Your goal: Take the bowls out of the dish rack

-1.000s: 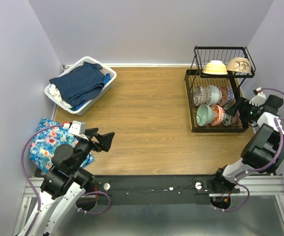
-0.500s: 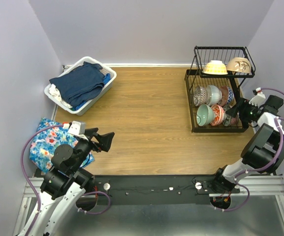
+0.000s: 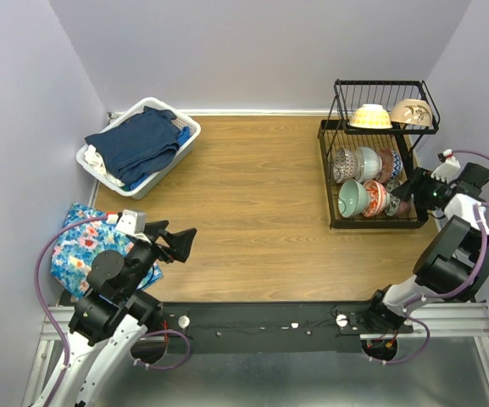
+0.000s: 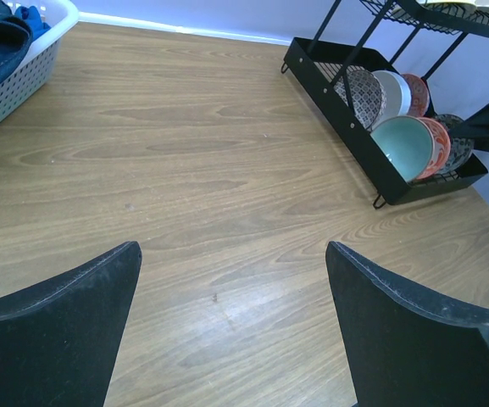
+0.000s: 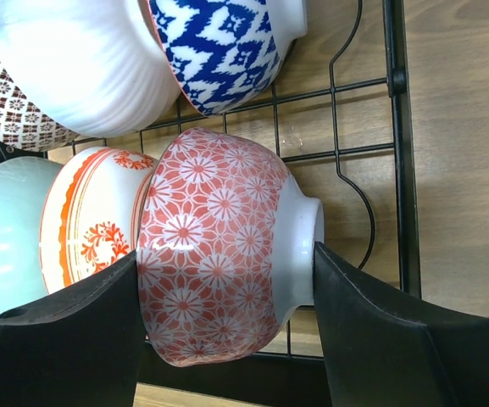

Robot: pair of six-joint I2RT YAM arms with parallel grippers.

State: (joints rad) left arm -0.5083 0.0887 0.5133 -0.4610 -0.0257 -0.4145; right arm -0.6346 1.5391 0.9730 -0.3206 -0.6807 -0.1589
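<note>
Over the last second the right gripper (image 3: 412, 192) has been at a bowl in the lower tier of the dish rack (image 3: 371, 225) at the desk's far right corner. Its fingers are set about the red floral bowl (image 5: 219, 254), at rim and foot, though a firm clamp cannot be told. The bowl is not yet lifted out, and that is judged to be next. The left gripper (image 4: 231, 250) is held wide apart near the left edge.

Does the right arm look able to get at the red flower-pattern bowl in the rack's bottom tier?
Probably yes: the right claw straddles the red flower-pattern bowl, one finger at its rim, one at its foot, nothing between.
</note>
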